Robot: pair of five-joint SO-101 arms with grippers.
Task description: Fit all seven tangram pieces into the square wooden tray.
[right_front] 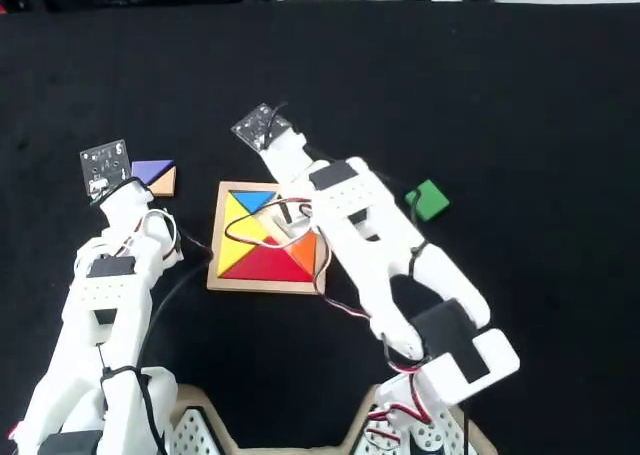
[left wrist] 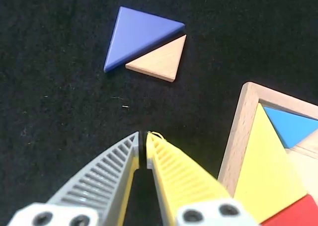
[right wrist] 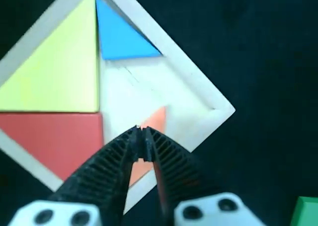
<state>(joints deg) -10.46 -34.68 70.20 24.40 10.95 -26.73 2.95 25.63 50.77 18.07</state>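
Wooden tray [right_front: 262,286], part filled, seats a yellow triangle [right wrist: 59,72] beside a red triangle [right wrist: 54,141]. I see the right gripper [right wrist: 142,132] pinched closed above it, the left gripper [left wrist: 144,136] closed on nothing.

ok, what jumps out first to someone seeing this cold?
The part-filled wooden tray in the middle, yellow triangle and red triangle bright inside, with the right gripper shut above it. Three pieces lie outside: a purple triangle and tan triangle touching beside the left gripper, and a green square on the tray's other side.
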